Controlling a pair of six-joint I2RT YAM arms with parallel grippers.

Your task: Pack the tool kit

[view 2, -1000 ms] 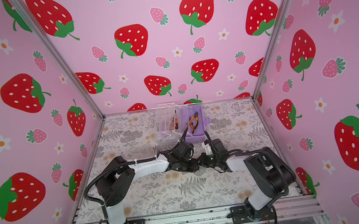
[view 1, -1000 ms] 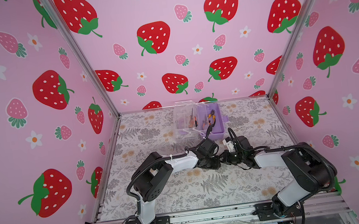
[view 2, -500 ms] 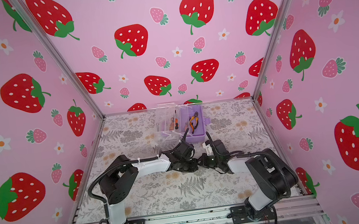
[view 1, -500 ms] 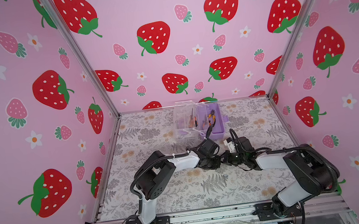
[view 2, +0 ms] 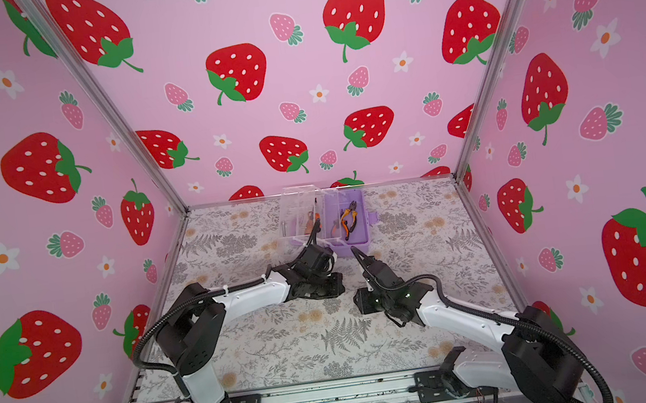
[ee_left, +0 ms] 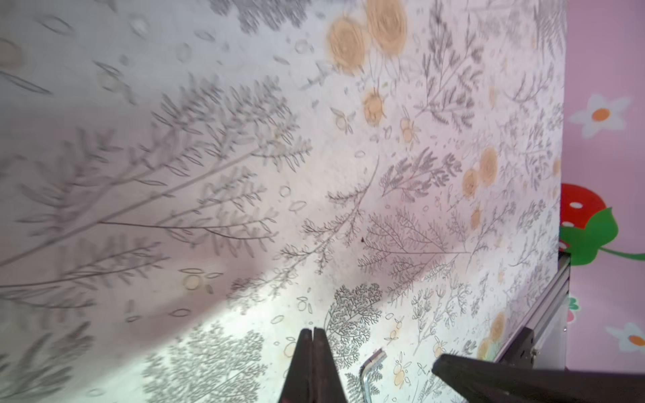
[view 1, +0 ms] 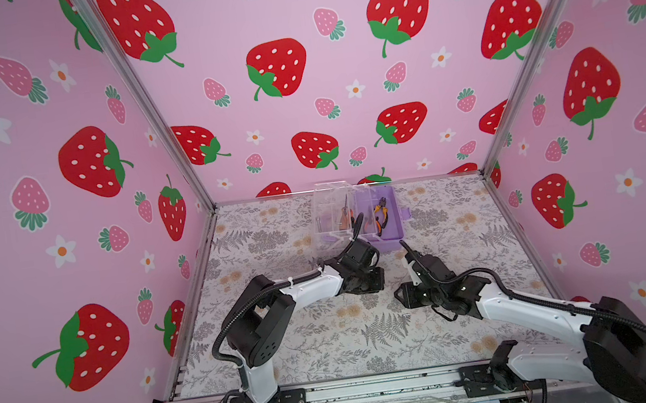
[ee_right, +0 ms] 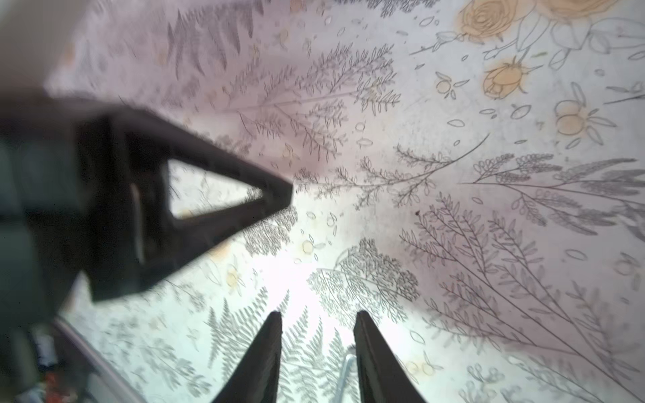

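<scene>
We judge the step in hand to be gathering the last loose piece. The tool kit (view 1: pixel 388 242) stands a little above the centre of the frame in both top views, at the far side of the bench (view 1: pixel 275 237). Its clear lid (view 1: pixel 328 210) is thrown open to the left and the pliers (view 1: pixel 380 218) lie inside. A small bent hex key (view 1: pixel 406 316) lies out on the bench, below the frame's centre and well apart from the kit. The left gripper (ee_left: pixel 313 331) is clenched on nothing, its fingers pressed flat together near the key. The right gripper (ee_right: pixel 317 315) is released, with its fingers parted; the key lies close beside one of them and is not held. Next, we think, the right gripper must shift so the thin key sits squarely between its fingers and then close low against the bench. It can then carry the key up-frame to the open kit. The key is slim and flat, so a shallow pinch may well slip.
</scene>
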